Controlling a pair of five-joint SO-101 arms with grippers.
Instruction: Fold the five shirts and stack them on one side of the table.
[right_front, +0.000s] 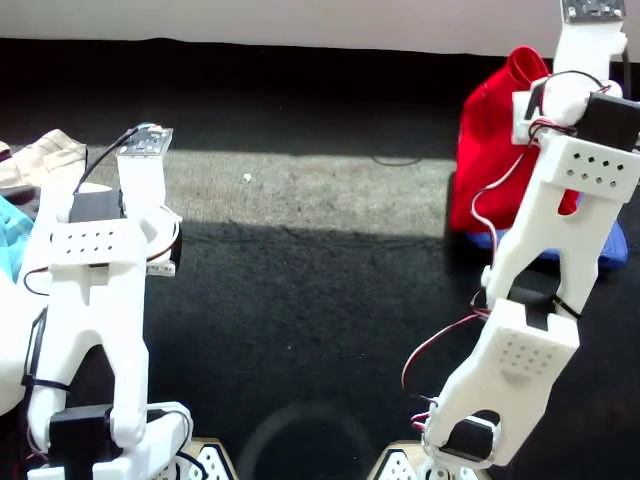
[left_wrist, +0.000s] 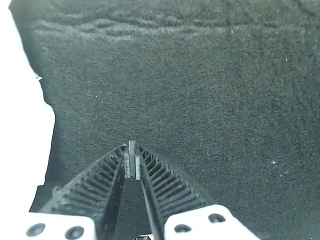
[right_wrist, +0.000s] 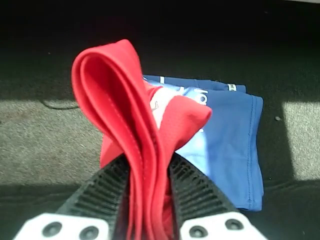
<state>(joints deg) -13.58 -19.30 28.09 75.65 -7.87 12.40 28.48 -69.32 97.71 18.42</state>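
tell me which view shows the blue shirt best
The right wrist view: the folded blue shirt lies flat, most of it visible behind the red shirt in the right gripper. The high view catches the blue shirt as a sliver under the red shirt.

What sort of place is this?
Probably a tabletop robot folding station: a dark felt-covered table, the right gripper holding a red shirt above a folded blue shirt, more shirts heaped beside the left arm.
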